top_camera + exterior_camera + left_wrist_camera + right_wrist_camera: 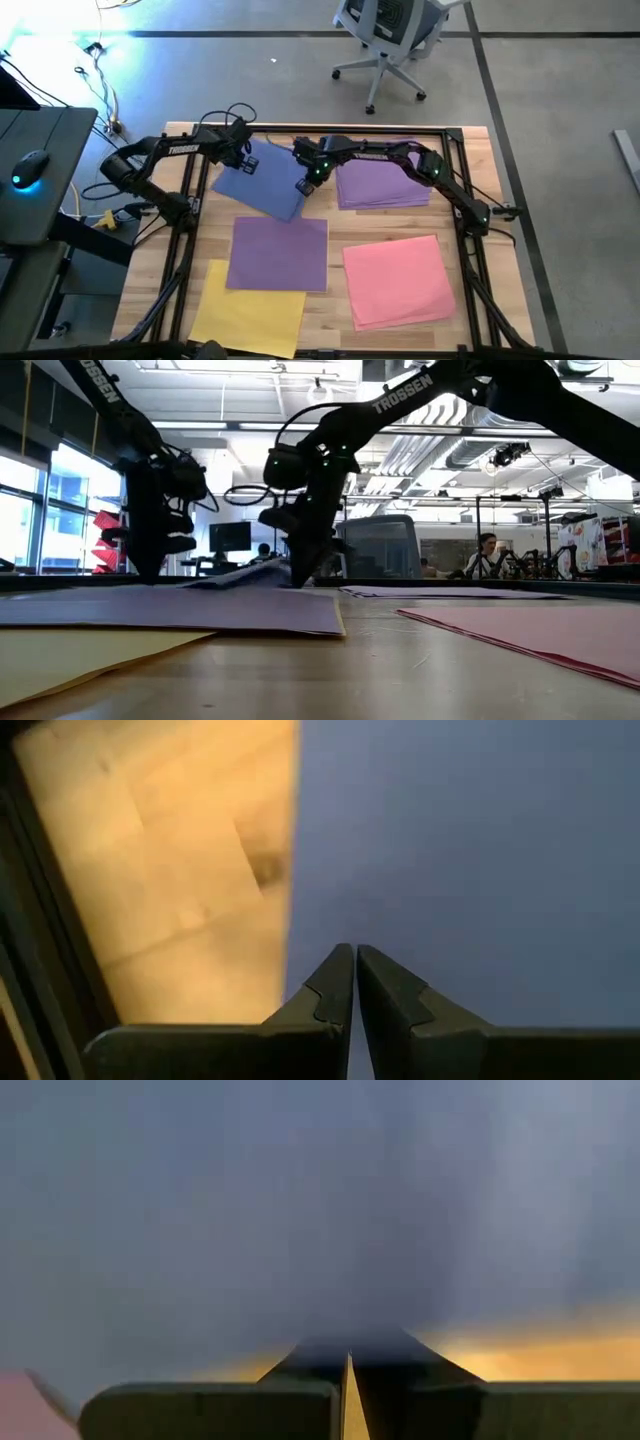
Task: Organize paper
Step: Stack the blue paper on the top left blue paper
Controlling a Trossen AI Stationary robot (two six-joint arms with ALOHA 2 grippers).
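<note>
A periwinkle blue paper lies askew at the table's far left-centre. My left gripper is shut and points steeply down on the sheet's far part, near one edge. My right gripper is also shut and stands at the sheet's right edge. In the low view the blue sheet rises slightly beside the right gripper. A purple stack lies far right. Nearer lie a purple sheet, a yellow sheet and a pink stack. My left gripper comes from above, slanting down, its shut fingertips on the blue sheet's flat surface, a little in from its edge; the sheet lies on the table there. My right gripper's shut fingertips meet the blue sheet at its right edge from above. Whether they press on it or push the edge, I cannot tell. The sheet lifts a little off the wood there.
A black frame runs round the wooden table's edges. The near purple sheet overlaps the yellow one's far corner. Bare wood shows between the sheets at the table's middle. A desk with a mouse stands left of the table.
</note>
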